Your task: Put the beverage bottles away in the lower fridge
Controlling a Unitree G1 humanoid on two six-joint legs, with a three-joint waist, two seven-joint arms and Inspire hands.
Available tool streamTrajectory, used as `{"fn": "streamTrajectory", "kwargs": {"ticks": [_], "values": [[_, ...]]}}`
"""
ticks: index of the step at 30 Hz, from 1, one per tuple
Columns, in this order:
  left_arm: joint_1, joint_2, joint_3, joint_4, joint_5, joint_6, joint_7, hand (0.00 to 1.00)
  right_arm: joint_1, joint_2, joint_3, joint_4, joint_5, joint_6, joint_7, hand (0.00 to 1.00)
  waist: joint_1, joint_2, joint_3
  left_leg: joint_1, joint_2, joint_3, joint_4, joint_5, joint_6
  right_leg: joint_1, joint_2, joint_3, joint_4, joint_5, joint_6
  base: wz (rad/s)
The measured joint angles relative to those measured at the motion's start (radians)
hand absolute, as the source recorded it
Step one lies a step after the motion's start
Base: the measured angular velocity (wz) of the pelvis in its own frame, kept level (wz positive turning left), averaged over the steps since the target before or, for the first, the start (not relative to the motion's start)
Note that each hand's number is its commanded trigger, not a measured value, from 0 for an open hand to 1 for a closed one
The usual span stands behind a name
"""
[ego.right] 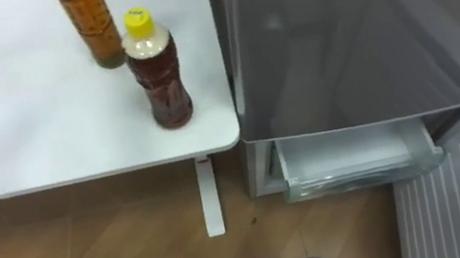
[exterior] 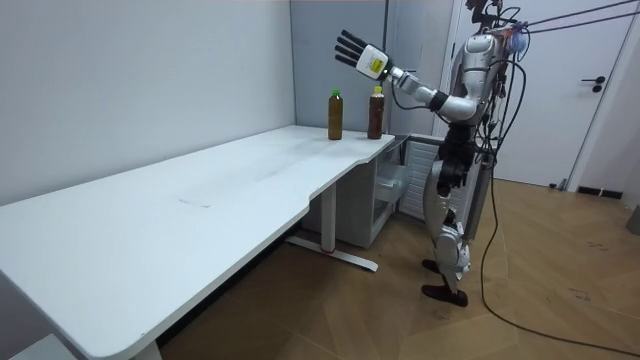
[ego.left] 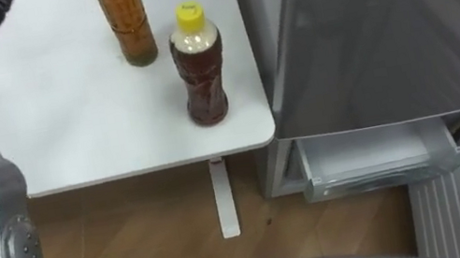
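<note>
On the desk point(ego.left: 69, 129) corner, below the raised left hand point(exterior: 358, 52): green-capped tea bottle point(exterior: 335, 115), then yellow-capped tea bottle point(ego.left: 200, 68) just beside it. Likely full and weighty, stiff yet slick; best grasped round the waist. Spreads wide open above them, holds nothing, touches nothing. Farther right and lower, fridge drawer point(ego.left: 379, 164) standing open.

A yellow-capped bottle point(ego.right: 156, 71) stands near the white table point(ego.right: 23, 137) corner, an amber bottle point(ego.right: 93, 25) just behind it. Beside the table, the fridge point(ego.right: 355, 31) has its lower drawer point(ego.right: 354, 159) open.
</note>
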Motion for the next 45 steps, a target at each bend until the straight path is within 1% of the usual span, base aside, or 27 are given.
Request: {"fn": "streamTrajectory", "kwargs": {"ticks": [3,6,8,10,11,15,18,19,21,24,26,31,36,44,45], "values": [[-0.034,0.001,-0.029,0.0,0.0,0.007,-0.056,0.0,0.001,0.0,0.001,0.001,0.0,0.001,0.008,0.0,-0.004,0.001,-0.001,-0.005,0.005,0.015,0.0,0.0,-0.001,-0.011,0.004,0.009,0.0,0.002,-0.002,-0.13],[-0.058,0.001,-0.05,0.0,0.0,0.013,-0.099,0.0,0.003,0.001,0.007,0.001,-0.001,0.001,0.008,0.0,-0.005,0.005,-0.0025,-0.002,0.006,0.033,0.002,0.0,-0.001,-0.016,0.007,0.034,-0.001,0.002,-0.003,-0.19],[-0.059,0.001,-0.064,0.0,0.004,0.017,-0.117,0.0,-0.002,0.002,0.009,0.005,-0.001,0.001,0.009,0.0,-0.004,0.006,-0.0027,-0.001,0.006,0.047,0.003,0.0,-0.001,-0.016,0.008,0.047,-0.001,0.002,-0.003,-0.19],[-0.059,0.002,-0.079,0.0,0.002,0.027,-0.137,0.0,-0.002,0.006,0.013,0.005,0.0,0.002,0.008,0.0,-0.008,0.006,-0.0025,0.001,0.006,0.049,0.003,0.0,-0.001,-0.017,0.009,0.052,0.0,0.002,-0.003,-0.09],[-0.059,0.002,-0.08,0.0,-0.003,0.039,-0.154,0.0,-0.002,0.009,0.021,0.005,0.0,0.004,0.01,0.0,-0.01,0.006,-0.0026,0.0,0.007,0.049,0.003,0.0,-0.001,-0.019,0.009,0.053,0.001,0.003,-0.004,0.0],[-0.059,0.002,-0.081,0.0,-0.004,0.062,-0.191,0.0,-0.005,0.009,0.047,0.003,0.0,0.034,0.018,0.0,-0.007,0.006,-0.0031,-0.007,0.008,0.049,0.0,0.0,-0.001,-0.031,0.011,0.052,0.011,0.005,-0.008,0.0],[-0.059,0.002,-0.094,0.0,-0.004,0.065,-0.211,0.0,-0.003,0.009,0.05,0.002,-0.001,0.047,0.019,0.0,-0.005,0.006,-0.004,-0.007,0.008,0.049,0.0,0.0,-0.001,-0.032,0.014,0.047,0.016,0.005,-0.009,0.0],[-0.059,0.002,-0.096,0.0,-0.004,0.067,-0.216,0.0,-0.003,0.01,0.053,0.002,-0.001,0.048,0.02,0.0,-0.005,0.005,-0.0047,-0.007,0.008,0.049,0.001,0.0,-0.001,-0.032,0.015,0.046,0.016,0.006,-0.009,0.0],[-0.06,0.002,-0.102,0.0,-0.004,0.079,-0.242,0.0,-0.004,0.011,0.076,-0.007,-0.002,0.06,0.027,0.0,-0.005,0.002,-0.0103,-0.007,0.008,0.049,0.003,0.0,-0.001,-0.032,0.015,0.046,0.017,0.006,-0.009,0.0],[-0.06,0.001,-0.117,0.0,-0.001,0.087,-0.262,0.0,-0.007,0.012,0.087,-0.013,-0.006,0.067,0.028,0.0,-0.002,0.001,-0.0142,-0.006,0.008,0.049,0.003,0.0,-0.001,-0.031,0.014,0.046,0.017,0.006,-0.009,0.0],[-0.06,0.0,-0.118,0.0,0.008,0.088,-0.272,0.0,-0.006,0.014,0.087,-0.026,-0.006,0.066,0.028,0.0,-0.004,0.001,-0.014,-0.006,0.008,0.049,0.003,0.0,-0.001,-0.031,0.015,0.053,0.017,0.006,-0.009,0.0],[-0.06,-0.001,-0.118,0.0,0.007,0.099,-0.274,0.0,-0.017,0.013,0.087,-0.031,-0.008,0.066,0.027,0.0,-0.004,-0.001,-0.0129,-0.005,0.008,0.049,0.004,0.0,-0.001,-0.029,0.014,0.052,0.017,0.006,-0.009,0.0],[-0.059,-0.001,-0.118,0.001,0.007,0.101,-0.281,0.0,-0.031,0.013,0.087,-0.028,-0.008,0.066,0.025,0.0,-0.003,-0.006,-0.0094,-0.005,0.008,0.049,0.003,0.0,-0.001,-0.029,0.014,0.051,0.017,0.006,-0.009,0.0],[-0.059,-0.007,-0.118,0.051,0.006,0.111,-0.301,0.0,-0.045,0.015,0.086,-0.029,-0.038,0.066,0.014,0.0,-0.003,0.004,-0.0037,-0.004,0.008,0.049,0.0,0.0,-0.001,-0.029,0.015,0.051,0.016,0.006,-0.009,0.0],[-0.058,-0.009,-0.118,0.057,0.006,0.117,-0.305,0.0,-0.045,0.015,0.086,-0.027,-0.038,0.066,0.014,0.0,-0.003,0.005,-0.0033,-0.004,0.008,0.049,0.0,0.0,-0.001,-0.029,0.015,0.051,0.016,0.006,-0.009,0.0]]}}
